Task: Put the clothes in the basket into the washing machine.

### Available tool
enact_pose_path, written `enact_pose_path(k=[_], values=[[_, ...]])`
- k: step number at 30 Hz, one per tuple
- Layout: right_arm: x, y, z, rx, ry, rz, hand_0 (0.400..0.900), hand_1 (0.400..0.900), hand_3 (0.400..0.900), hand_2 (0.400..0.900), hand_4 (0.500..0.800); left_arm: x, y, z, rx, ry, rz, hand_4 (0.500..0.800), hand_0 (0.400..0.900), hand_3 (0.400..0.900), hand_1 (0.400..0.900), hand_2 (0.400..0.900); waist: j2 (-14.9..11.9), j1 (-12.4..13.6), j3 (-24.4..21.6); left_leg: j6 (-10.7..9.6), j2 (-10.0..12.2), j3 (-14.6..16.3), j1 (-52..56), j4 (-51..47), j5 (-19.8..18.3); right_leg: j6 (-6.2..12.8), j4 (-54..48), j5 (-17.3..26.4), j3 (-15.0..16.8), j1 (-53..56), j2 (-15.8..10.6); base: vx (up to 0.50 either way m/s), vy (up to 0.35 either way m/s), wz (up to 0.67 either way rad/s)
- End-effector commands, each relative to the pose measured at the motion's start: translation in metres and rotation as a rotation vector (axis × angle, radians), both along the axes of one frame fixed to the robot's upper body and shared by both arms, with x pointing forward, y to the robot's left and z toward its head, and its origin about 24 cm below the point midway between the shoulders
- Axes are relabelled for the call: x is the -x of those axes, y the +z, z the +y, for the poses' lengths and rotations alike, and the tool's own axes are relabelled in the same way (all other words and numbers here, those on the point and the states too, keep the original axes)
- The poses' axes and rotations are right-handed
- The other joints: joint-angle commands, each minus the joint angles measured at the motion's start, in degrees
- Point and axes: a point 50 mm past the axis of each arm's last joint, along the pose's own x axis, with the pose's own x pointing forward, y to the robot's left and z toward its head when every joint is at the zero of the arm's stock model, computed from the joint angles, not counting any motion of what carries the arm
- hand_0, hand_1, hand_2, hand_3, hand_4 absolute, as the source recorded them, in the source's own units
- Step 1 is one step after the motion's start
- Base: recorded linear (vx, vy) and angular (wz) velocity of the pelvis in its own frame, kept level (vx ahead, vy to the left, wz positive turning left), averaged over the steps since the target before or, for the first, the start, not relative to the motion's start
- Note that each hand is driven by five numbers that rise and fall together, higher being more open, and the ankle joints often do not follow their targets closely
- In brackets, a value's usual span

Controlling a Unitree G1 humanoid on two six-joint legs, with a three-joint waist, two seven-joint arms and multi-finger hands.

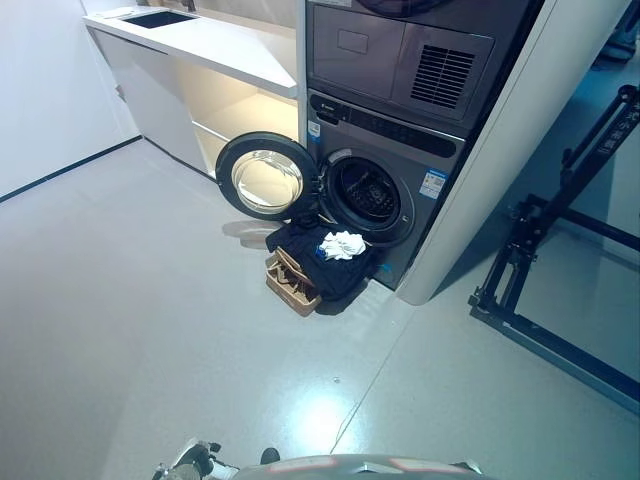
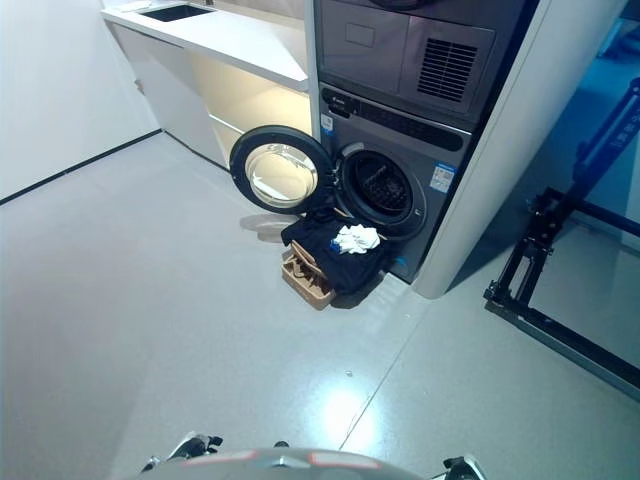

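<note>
A dark grey washing machine (image 1: pixel 400 185) stands ahead against the wall, its round door (image 1: pixel 262 180) swung open to the left and its drum (image 1: pixel 366 196) showing dark inside. On the floor just in front of the drum sits a tan basket (image 1: pixel 291 281), tipped low, with dark clothes (image 1: pixel 318 262) heaped over it and a small white cloth (image 1: pixel 342 244) on top. Both of my hands show at the bottom edge of the left eye view and the right eye view.
A second appliance (image 1: pixel 400 50) is stacked on the washer. A white counter with a sink (image 1: pixel 200 40) runs along the left wall. A white pillar (image 1: pixel 510 150) stands right of the washer, and a black metal frame (image 1: pixel 560 270) beyond it. Grey floor (image 1: pixel 150 320) lies between me and the basket.
</note>
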Motion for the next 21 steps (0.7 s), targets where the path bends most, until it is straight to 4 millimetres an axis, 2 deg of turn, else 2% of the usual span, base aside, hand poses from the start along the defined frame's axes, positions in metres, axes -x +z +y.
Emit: enact_pose_path(k=[1,9,21], values=[[-0.0093,0.0050,-0.0147,0.059,0.037,-0.002,0.900,0.900,0.900,0.900,0.800,-0.0061,0.0009,0.0028,-0.009,0.030,0.003,0.800,0.900,0.900,0.900,0.900,0.1,0.3,0.6,2.5,-2.8,-2.1,-1.3,0.0,-2.5,1.14,6.0,2.3,1.0,-2.5,1.3,0.00,0.000,0.00],[-0.0089,0.0053,-0.0159,0.062,0.038,0.000,0.900,0.900,0.900,0.900,0.800,-0.0005,-0.0002,0.0032,-0.002,0.053,0.020,0.800,0.900,0.900,0.900,0.900,0.2,0.3,0.8,2.6,-2.9,-2.3,-1.3,0.0,-2.5,1.12,5.7,2.4,1.0,-2.5,1.4,0.00,0.000,0.00],[-0.0176,0.0068,-0.0167,0.067,0.068,-0.023,0.900,0.900,0.900,0.900,0.800,-0.0073,0.0005,-0.0005,0.014,0.061,-0.012,0.800,0.900,0.900,0.900,0.900,0.7,0.5,1.8,2.8,-2.6,-3.1,-1.5,0.0,-2.1,0.46,8.1,1.1,0.7,-3.7,1.9,0.00,-0.014,0.03]])
